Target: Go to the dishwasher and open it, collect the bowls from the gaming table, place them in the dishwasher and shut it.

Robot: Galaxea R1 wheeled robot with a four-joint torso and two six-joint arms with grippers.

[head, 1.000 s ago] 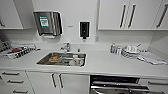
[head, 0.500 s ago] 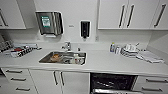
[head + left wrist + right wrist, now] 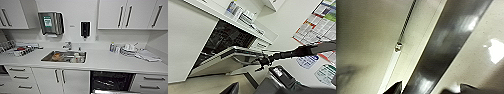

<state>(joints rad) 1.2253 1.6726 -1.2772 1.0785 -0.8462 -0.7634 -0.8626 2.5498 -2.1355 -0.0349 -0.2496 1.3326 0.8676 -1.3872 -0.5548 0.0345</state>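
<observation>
Facing the kitchen wall from above, we see a white counter running the width of the head view, with a steel sink set into it and a tap just behind. Inside the sink lie a few items we cannot identify. Below the counter, right of the sink cupboard doors, the dishwasher stands open: its dark interior with racks is exposed, and the top edge of its lowered door shows at the lower edge of the view.

On the wall above hang a paper towel dispenser and a dark soap dispenser, with white upper cabinets to either side. On the counter, a tray of small things sits on the left, and stacked dishes with bottles beside them sit on the right.

In the left wrist view we see the dishwasher from the side, its door tilted down and partly open, racks dim inside. A dark jointed arm reaches toward the door's edge, ending in the right hand; whether its fingers are apart or together, we cannot tell. Posters cover the wall beyond.

The right wrist view gives us a pale surface crossed by a dark glossy band, too close to identify. For the left hand, likewise, we cannot tell its state.
</observation>
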